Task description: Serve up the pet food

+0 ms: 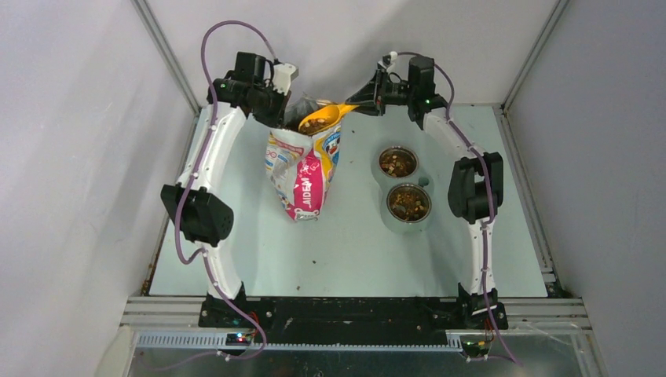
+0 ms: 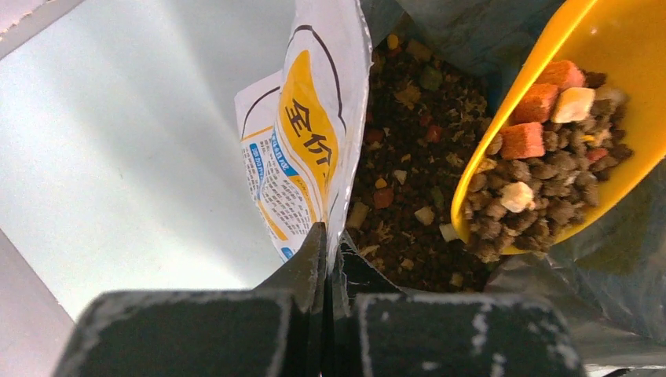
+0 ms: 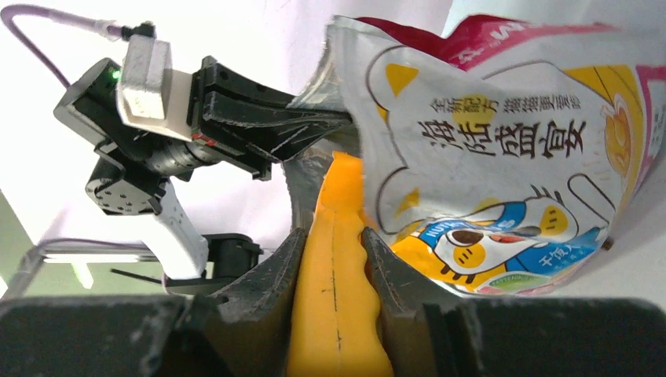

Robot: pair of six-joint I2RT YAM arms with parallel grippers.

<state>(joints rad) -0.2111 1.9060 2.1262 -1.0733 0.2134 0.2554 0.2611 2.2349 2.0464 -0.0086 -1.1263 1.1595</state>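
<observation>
The printed bag [image 1: 305,174] stands upright at the table's back centre, its mouth open. My left gripper [image 2: 330,236] is shut on the bag's rim [image 2: 342,157], holding it open. Pet food [image 2: 408,188] fills the bag as a dark loose heap. My right gripper [image 3: 333,243] is shut on the handle of the yellow scoop [image 3: 338,259]. The scoop [image 1: 323,118] hangs over the bag's mouth with a load of pet food [image 2: 542,173] in its bowl [image 2: 620,47]. Both metal bowls [image 1: 398,162] [image 1: 408,203] to the right hold pet food.
The two bowls sit in one pale stand [image 1: 378,187] right of the bag. Grey walls close in the table [image 1: 236,251] on the left, back and right. The left arm's elbow [image 1: 198,214] and the right arm's elbow [image 1: 473,188] hang over the table's sides.
</observation>
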